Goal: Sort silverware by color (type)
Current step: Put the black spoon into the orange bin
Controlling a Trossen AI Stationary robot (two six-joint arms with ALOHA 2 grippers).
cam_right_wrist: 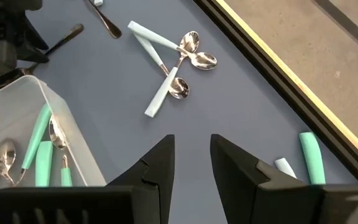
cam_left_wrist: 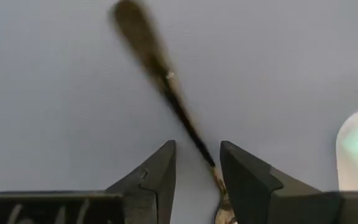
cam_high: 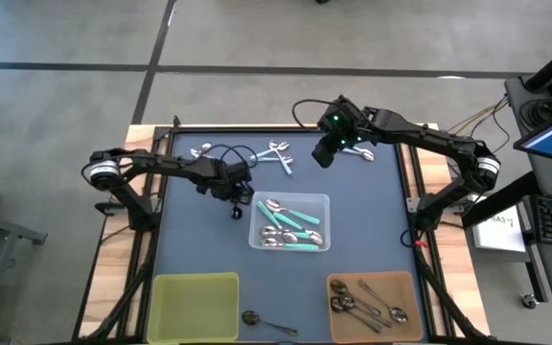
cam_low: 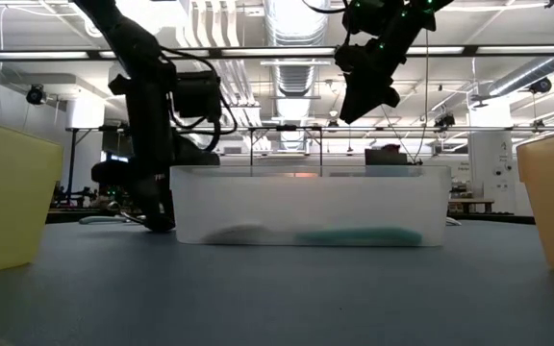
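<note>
the clear bin (cam_high: 289, 222) of thin smooth plastic held teal-handled spoons (cam_high: 295, 230). beside it the left gripper (cam_left_wrist: 197, 168) stood low with its fingers parted around a dark spoon (cam_left_wrist: 160, 74) on the matte mat: light, stiff, slick, probably best pinched mid-handle. the right gripper (cam_right_wrist: 191, 162) hung empty, fingers parted, above pale-handled spoons (cam_right_wrist: 166, 68).

Table (cam_high: 199, 230): middle bin (cam_high: 320, 203) holds spoons (cam_high: 290, 228); near-left bin (cam_high: 195, 307); near-right bin (cam_high: 377, 305) holds spoons; loose spoon (cam_high: 266, 322) between them; spoon cluster (cam_high: 278, 153) at far edge.
</note>
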